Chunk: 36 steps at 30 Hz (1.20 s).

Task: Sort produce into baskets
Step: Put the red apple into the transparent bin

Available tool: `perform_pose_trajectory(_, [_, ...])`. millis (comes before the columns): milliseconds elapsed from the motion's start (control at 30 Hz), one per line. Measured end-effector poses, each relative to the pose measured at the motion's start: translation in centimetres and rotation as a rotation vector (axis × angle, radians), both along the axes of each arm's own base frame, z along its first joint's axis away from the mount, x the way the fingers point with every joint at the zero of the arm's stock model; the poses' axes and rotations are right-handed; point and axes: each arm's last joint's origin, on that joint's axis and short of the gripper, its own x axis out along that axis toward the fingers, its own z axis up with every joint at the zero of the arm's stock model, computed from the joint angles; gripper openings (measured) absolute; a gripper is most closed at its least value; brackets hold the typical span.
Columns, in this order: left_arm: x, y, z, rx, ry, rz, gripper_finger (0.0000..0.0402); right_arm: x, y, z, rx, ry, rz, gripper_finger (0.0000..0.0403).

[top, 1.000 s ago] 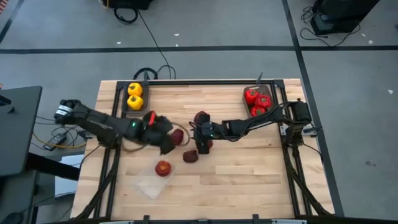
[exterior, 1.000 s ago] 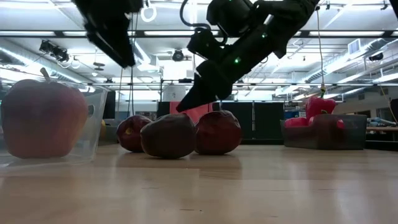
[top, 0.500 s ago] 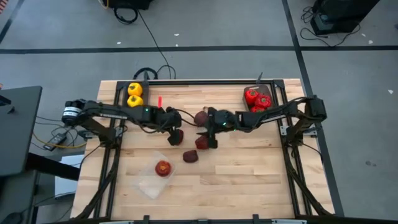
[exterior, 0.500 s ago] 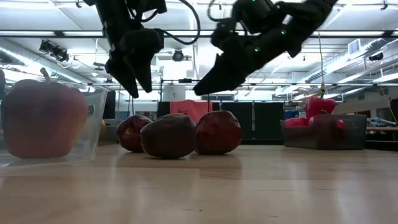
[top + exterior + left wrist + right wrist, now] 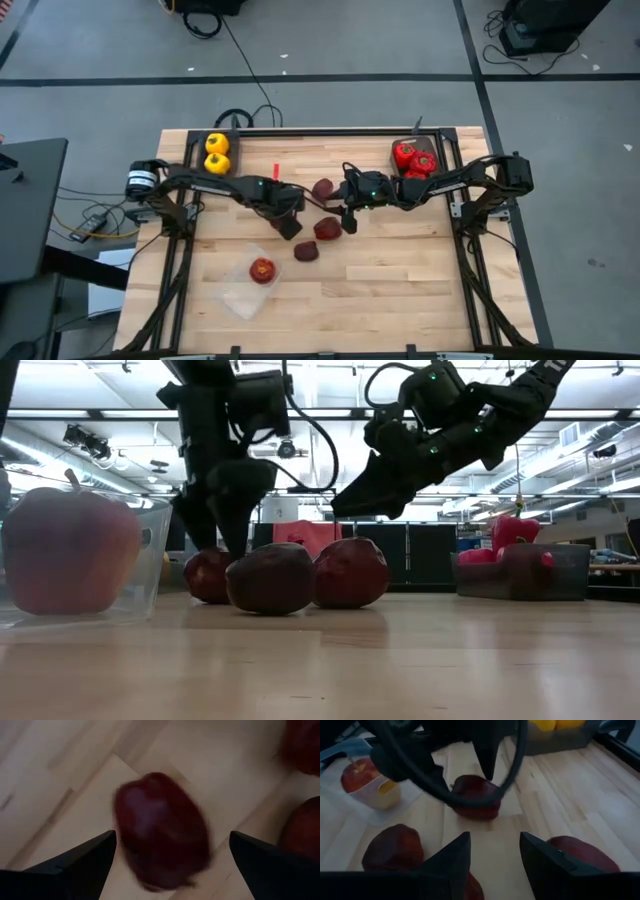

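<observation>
Several dark maroon fruits lie on the wooden table: one (image 5: 323,189) toward the far side, one (image 5: 327,229) in the middle, one (image 5: 306,251) nearer. Another maroon fruit (image 5: 160,830) lies under my left gripper (image 5: 289,226), which is open; its fingers stand low on either side of the fruit with a gap on each side. My right gripper (image 5: 348,221) is open and empty, hanging above the table just right of the middle fruit. A red apple (image 5: 262,269) sits in the clear tray (image 5: 240,297).
Two yellow peppers (image 5: 216,152) sit in a dark tray at the far left. Several red peppers (image 5: 414,162) fill a dark tray (image 5: 565,575) at the far right. The two grippers are close together at mid-table. Bare wood lies along the near edge.
My left gripper has gone toward the table's right and down, until its open fingers stand around the maroon fruit. My right gripper has risen and drawn back toward the table's right edge, away from the middle fruit. The fruits have not moved.
</observation>
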Motion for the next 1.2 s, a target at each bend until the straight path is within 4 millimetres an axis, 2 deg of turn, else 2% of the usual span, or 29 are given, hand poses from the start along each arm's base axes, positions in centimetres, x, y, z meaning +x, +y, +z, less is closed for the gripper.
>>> perform_pose_trajectory(367, [1.0,-0.1,-3.1,-0.040,0.091,-0.030,0.0384,-0.1,0.1,-0.2,0.004,0.014,0.042,0.0181])
perform_pose_trajectory(567, [0.9,0.0,-2.3,-0.011,0.058,-0.029,0.0321,0.0,0.3,-0.1,0.021,0.006,0.048,0.0181])
perform_pose_trajectory(733, [0.4,-0.4,-0.5,0.019,-0.002,-0.037,0.0318,0.2,1.4,0.1,-0.016,-0.007,0.100,0.0181])
perform_pose_trajectory(833, [0.2,-0.9,0.6,0.005,-0.051,-0.039,0.0320,0.4,2.9,0.5,-0.161,-0.052,0.174,0.0181])
perform_pose_trajectory(933, [0.1,-1.3,1.6,-0.027,-0.114,-0.020,0.0331,0.6,5.1,0.9,-0.364,-0.077,0.161,0.0181])
perform_pose_trajectory(1067, [0.6,-1.4,2.9,-0.093,-0.248,-0.002,0.0330,0.3,7.4,1.1,-0.627,-0.033,0.053,0.0180])
perform_pose_trajectory(1200, [1.5,-1.8,3.4,-0.215,-0.353,-0.033,0.0330,-0.4,9.9,1.2,-0.763,0.019,-0.067,0.0180])
